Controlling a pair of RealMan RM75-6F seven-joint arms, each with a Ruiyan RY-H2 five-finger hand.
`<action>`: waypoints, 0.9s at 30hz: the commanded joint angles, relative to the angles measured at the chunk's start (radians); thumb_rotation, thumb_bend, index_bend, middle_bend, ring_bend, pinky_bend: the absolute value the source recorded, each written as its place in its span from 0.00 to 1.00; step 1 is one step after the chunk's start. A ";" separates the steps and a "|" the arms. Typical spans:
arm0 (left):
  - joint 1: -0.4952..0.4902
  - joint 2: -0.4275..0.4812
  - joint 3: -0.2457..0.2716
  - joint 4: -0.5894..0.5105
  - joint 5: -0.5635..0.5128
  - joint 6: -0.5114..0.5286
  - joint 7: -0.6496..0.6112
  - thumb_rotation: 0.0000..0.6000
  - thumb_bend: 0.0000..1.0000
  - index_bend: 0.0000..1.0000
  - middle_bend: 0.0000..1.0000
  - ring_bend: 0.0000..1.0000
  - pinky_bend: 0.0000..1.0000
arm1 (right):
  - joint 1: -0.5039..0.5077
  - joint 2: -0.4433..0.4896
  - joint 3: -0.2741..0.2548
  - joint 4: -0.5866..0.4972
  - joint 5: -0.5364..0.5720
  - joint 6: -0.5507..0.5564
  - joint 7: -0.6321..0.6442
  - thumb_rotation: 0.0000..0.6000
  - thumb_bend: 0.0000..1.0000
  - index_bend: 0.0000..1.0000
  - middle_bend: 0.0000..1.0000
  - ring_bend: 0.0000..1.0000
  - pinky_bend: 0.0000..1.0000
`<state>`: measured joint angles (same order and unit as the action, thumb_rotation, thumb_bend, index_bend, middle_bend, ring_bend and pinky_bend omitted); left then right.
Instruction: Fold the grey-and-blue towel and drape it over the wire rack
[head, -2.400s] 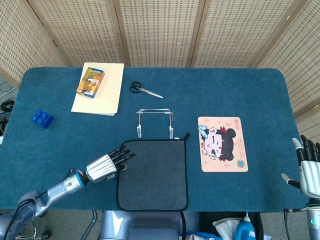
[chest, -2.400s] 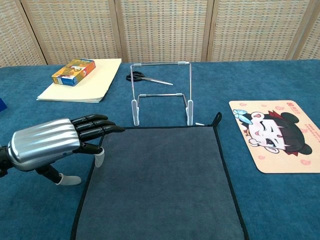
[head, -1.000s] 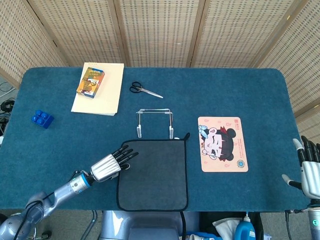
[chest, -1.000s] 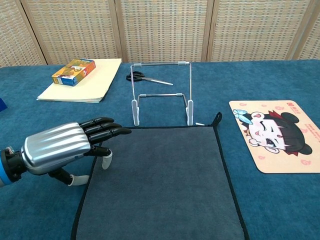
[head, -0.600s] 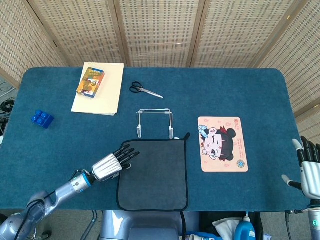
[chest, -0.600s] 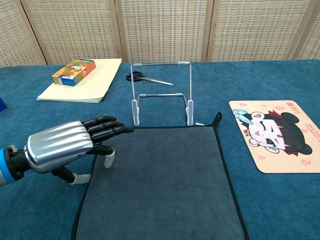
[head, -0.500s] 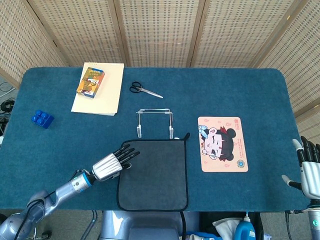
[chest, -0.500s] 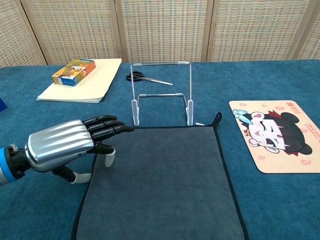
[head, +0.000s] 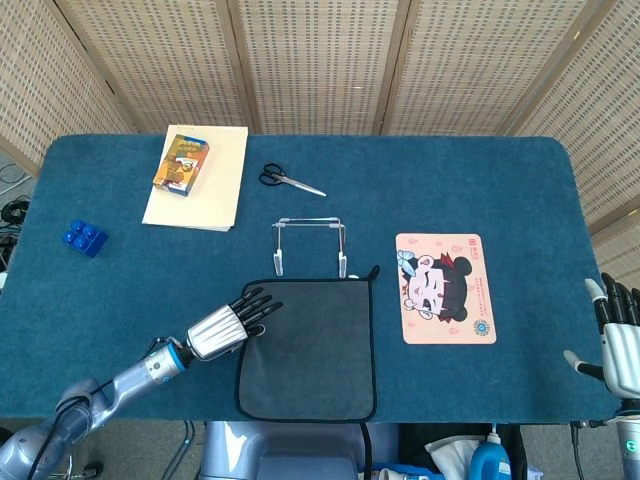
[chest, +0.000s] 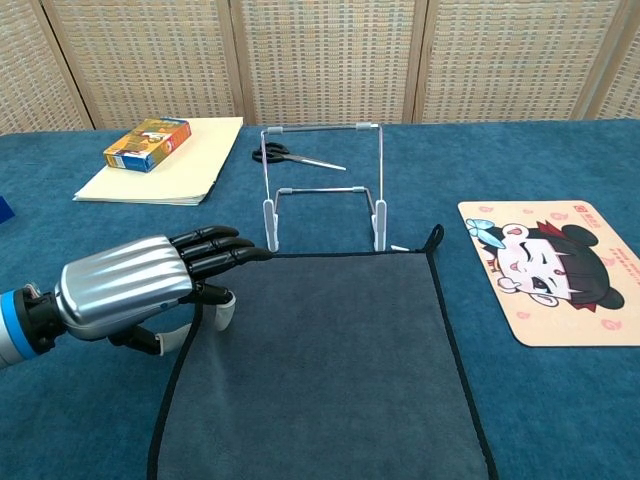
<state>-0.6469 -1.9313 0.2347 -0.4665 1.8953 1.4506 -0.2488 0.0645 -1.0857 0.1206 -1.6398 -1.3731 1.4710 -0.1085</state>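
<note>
The grey towel (head: 310, 345) with its dark border lies flat near the table's front edge, also in the chest view (chest: 330, 360). Just beyond its far edge stands the wire rack (head: 310, 245), upright and bare (chest: 322, 185). My left hand (head: 228, 325) reaches in from the left; its straight fingers (chest: 225, 245) lie over the towel's far left corner. Its thumb touches the left border, which looks slightly lifted there. It grips nothing. My right hand (head: 620, 340) hangs off the table's right front corner with fingers spread and empty. The chest view does not show it.
Scissors (head: 292, 180) lie beyond the rack. A cartoon mat (head: 445, 288) lies right of the towel. A small box (head: 181, 162) rests on cream paper (head: 205, 190) at the far left. A blue brick (head: 84, 238) sits near the left edge.
My left hand has slid right and forward onto the towel's far left corner, and the towel's left border has shifted slightly right. The right hand has not moved.
</note>
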 joint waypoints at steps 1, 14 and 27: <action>-0.001 0.001 0.000 -0.003 -0.001 -0.002 0.002 1.00 0.52 0.46 0.00 0.00 0.00 | -0.001 0.001 -0.001 -0.001 -0.001 0.000 0.001 1.00 0.00 0.00 0.00 0.00 0.00; 0.001 0.001 0.001 -0.011 -0.008 -0.003 0.009 1.00 0.52 0.64 0.00 0.00 0.00 | -0.002 0.007 -0.003 -0.006 -0.002 0.000 0.008 1.00 0.00 0.00 0.00 0.00 0.00; 0.028 0.058 0.005 -0.016 -0.021 0.022 -0.008 1.00 0.52 0.71 0.00 0.00 0.00 | -0.003 0.010 -0.005 -0.011 -0.005 0.000 0.011 1.00 0.00 0.00 0.00 0.00 0.00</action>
<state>-0.6241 -1.8813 0.2375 -0.4840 1.8753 1.4669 -0.2536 0.0616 -1.0752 0.1152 -1.6503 -1.3782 1.4706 -0.0971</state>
